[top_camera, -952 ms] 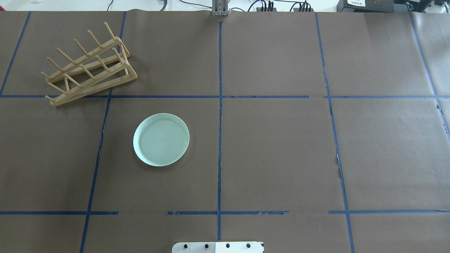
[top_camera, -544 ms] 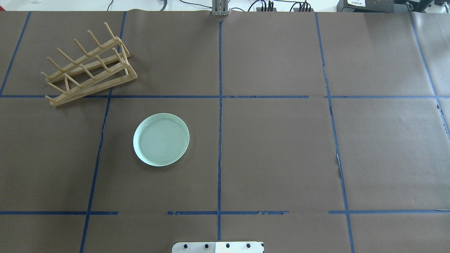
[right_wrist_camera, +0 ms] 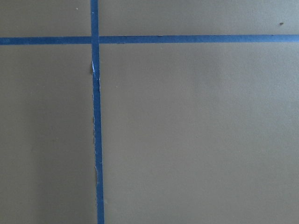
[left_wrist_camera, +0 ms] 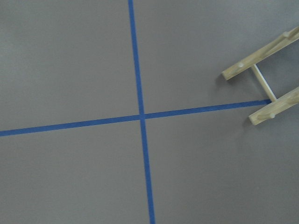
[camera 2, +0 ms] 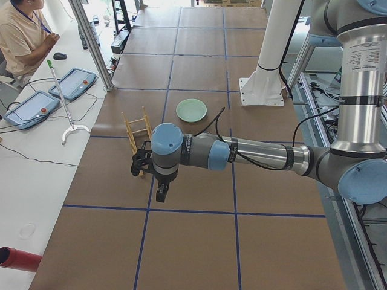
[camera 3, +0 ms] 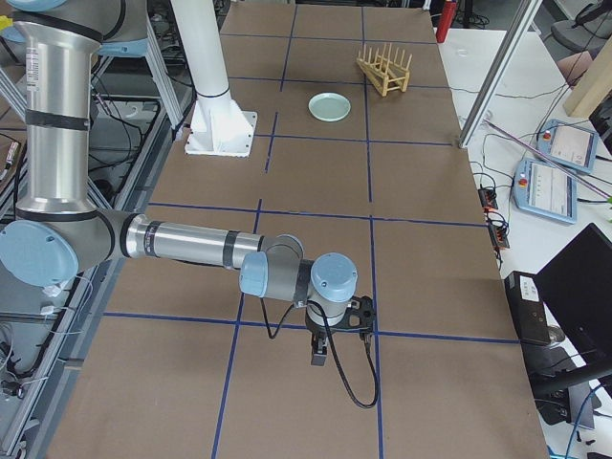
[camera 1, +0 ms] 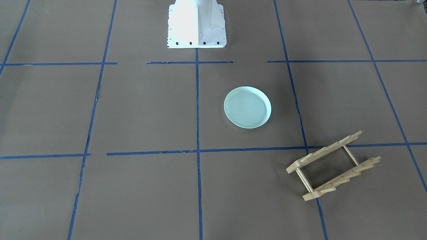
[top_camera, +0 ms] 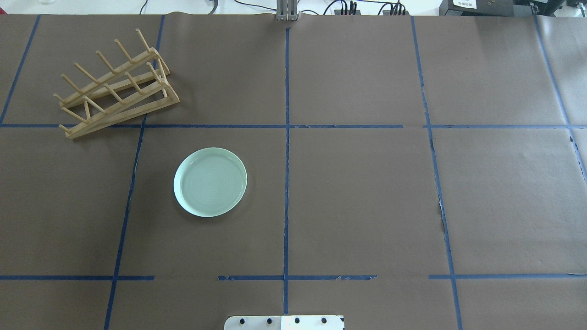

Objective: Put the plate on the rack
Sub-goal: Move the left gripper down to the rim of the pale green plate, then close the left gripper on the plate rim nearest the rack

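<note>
The pale mint-green plate (top_camera: 210,182) lies flat on the brown table, left of centre; it also shows in the front view (camera 1: 247,107). The wooden rack (top_camera: 117,89) stands at the far left, set askew and with nothing in it, apart from the plate; the front view shows it too (camera 1: 333,165). One end of it shows in the left wrist view (left_wrist_camera: 264,79). My left gripper (camera 2: 162,192) hangs above the table beyond the rack's end. My right gripper (camera 3: 320,349) hangs over the table's other end, far from both. They show only in the side views, so I cannot tell whether either is open or shut.
The robot's white base (top_camera: 284,322) sits at the near table edge. Blue tape lines (top_camera: 286,137) grid the brown paper. An operator (camera 2: 18,36) and control pendants (camera 2: 36,106) are at a side table beyond the far edge.
</note>
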### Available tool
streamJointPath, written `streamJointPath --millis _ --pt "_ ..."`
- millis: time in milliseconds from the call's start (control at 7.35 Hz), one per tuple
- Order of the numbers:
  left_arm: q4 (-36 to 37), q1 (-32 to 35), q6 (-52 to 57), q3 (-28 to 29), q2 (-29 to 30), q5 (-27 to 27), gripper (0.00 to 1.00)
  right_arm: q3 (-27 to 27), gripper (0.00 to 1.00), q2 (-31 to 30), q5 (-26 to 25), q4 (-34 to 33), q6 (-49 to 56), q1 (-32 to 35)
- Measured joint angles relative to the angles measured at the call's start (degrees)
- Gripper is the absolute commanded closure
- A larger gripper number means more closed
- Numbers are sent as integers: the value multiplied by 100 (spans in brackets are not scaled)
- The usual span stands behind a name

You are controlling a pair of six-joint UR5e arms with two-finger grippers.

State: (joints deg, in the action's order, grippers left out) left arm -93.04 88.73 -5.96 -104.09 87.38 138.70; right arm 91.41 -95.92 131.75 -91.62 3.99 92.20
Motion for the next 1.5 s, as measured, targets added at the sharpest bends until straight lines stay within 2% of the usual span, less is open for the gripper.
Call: streamJointPath --millis 408,816,952,1224,1496 --pt "-247 -1356 -2715 -776 345 -33 0 0 0 3 0 -4 0 0" --pt "-91 -3078 -5707 -944 1439 -799 0 0 0 4 0 1 2 0" --pt "219 -3598 -6201 -742 1915 -1108 0 0 0 3 0 0 4 0" --pt "982 -4379 -6541 138 3175 -1806 0 0 0 4 0 2 1 0" --pt "869 -4969 -6862 1111 3916 -2027 0 0 0 4 0 2 4 0"
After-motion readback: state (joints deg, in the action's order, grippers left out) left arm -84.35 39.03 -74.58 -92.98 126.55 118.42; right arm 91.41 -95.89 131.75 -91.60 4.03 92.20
